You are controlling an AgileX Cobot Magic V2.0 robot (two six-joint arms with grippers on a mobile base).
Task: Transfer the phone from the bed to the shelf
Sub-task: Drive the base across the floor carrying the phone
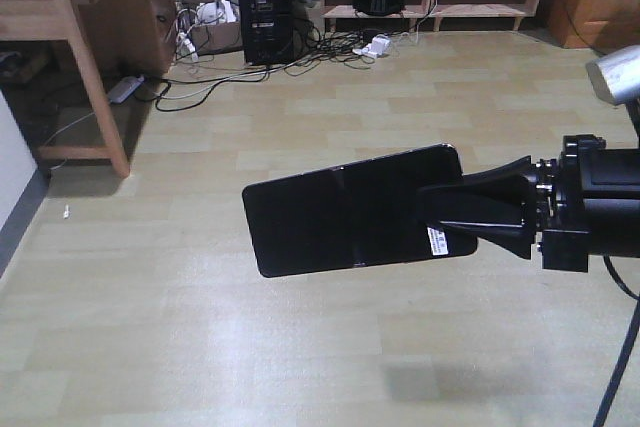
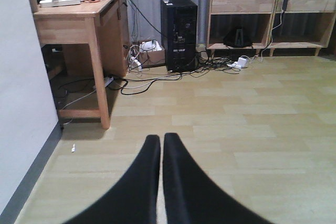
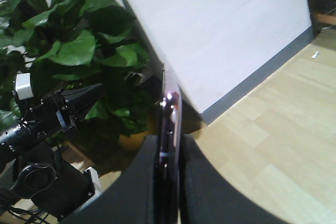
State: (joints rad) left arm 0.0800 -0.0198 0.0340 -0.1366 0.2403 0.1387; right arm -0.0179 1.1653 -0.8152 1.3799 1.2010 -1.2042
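gripped the phone (image 1: 340, 212) by its sticker end in the right gripper (image 1: 445, 215) — with fingers closed tight on the slab, tilted up above the floor (image 1: 300, 347), well short of the shelf (image 1: 480, 10). pressed the left gripper (image 2: 161, 148) almost fully together on nothing — likewise far from the shelf.

Glossy black phone (image 1: 340, 209), pinkish metallic at its edge, in the matt black right hand (image 1: 445, 212); behind the phone, smooth pale plank floor (image 1: 300, 117) and a light bare-wood shelf (image 1: 480, 10).
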